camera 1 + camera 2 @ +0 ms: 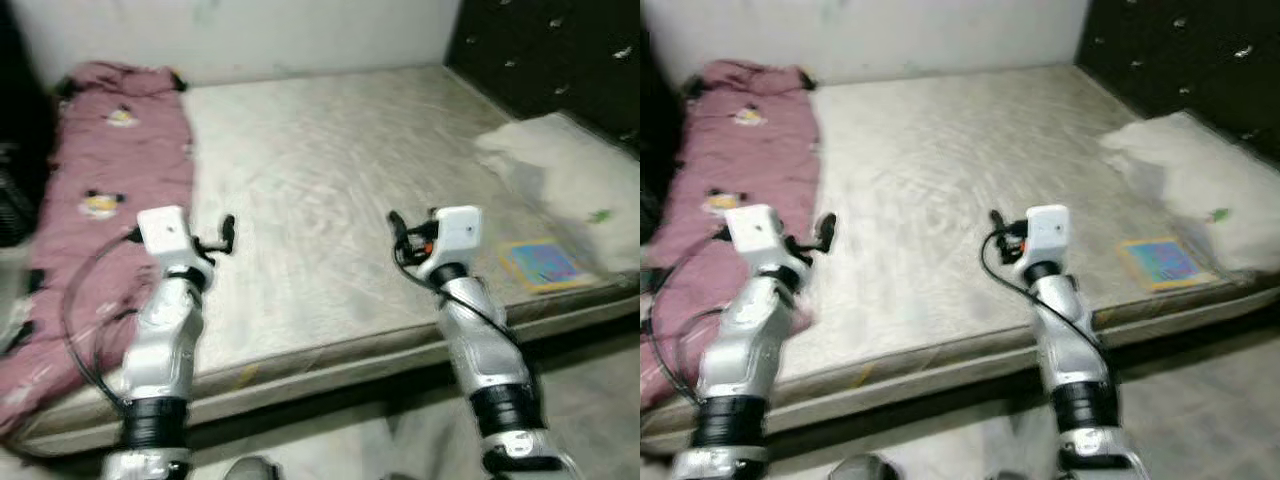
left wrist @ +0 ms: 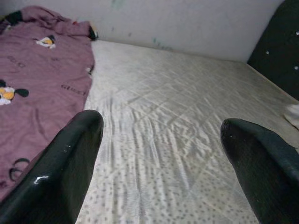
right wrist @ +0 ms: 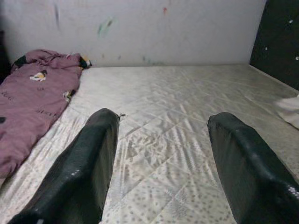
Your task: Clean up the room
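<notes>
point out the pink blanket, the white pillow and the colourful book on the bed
pink blanket [image 1: 110,190], left eye view, middle of its printed top side
white pillow [image 1: 565,170], left eye view, centre of its upper face
colourful book [image 1: 541,264], left eye view, middle of its cover

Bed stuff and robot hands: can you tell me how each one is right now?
Mattress: bare, no sheet on it.
Pink blanket: rumpled, lying along the mattress's left side.
Pillow: lying flat at the right edge, by the dark headboard.
Colourful book: shut, flat near the front right corner.
Left gripper: open, holding nothing, above the mattress.
Right gripper: open, holding nothing, above the mattress.
</notes>
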Tool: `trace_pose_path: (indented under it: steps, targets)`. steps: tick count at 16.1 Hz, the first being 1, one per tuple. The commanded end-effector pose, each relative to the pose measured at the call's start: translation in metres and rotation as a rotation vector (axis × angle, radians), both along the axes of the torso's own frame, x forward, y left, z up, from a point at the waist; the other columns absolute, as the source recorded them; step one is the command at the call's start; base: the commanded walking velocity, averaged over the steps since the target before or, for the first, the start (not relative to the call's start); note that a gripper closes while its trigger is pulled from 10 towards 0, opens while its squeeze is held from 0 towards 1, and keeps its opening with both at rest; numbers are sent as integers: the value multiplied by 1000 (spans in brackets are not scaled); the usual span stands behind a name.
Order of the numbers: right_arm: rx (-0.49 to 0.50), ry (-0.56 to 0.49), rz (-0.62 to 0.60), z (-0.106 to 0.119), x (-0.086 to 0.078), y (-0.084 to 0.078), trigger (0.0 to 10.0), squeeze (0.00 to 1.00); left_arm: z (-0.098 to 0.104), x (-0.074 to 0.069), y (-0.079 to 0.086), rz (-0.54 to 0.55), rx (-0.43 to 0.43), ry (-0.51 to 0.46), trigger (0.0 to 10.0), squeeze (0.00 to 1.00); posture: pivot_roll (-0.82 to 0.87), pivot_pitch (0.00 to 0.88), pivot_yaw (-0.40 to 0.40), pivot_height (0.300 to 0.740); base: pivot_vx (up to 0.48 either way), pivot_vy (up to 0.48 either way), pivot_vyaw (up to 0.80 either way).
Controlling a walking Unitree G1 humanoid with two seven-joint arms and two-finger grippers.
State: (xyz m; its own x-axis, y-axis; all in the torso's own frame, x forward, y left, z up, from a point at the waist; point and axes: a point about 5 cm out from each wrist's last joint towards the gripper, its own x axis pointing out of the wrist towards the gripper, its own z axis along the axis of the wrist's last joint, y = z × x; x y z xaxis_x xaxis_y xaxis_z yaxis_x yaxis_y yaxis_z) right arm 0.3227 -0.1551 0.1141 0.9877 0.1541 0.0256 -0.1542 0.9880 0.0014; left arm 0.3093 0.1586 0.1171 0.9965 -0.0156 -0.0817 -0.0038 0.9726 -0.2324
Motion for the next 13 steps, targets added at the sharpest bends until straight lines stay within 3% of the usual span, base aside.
trace_pose_path:
  steps: [1,4,6,13]
  targets:
    - [-5,-15,-4,3,1,-1,10000,0,2,0,-2,-12,4,-6,10000,0,-13,0,15,740,0,0,494]
    - [-10,-14,-2,3,1,-1,10000,0,1,0,-2,-11,-10,-1,10000,0,-13,0,15,740,0,0,581]
    - [-5,-10,-4,2,1,-2,10000,0,1,0,-2,-9,-15,-1,10000,0,-13,0,15,740,0,0,0]
    - [-6,-7,-7,3,2,-2,10000,0,2,0,-2,-8,-28,-5,10000,0,-14,0,14,740,0,463,0]
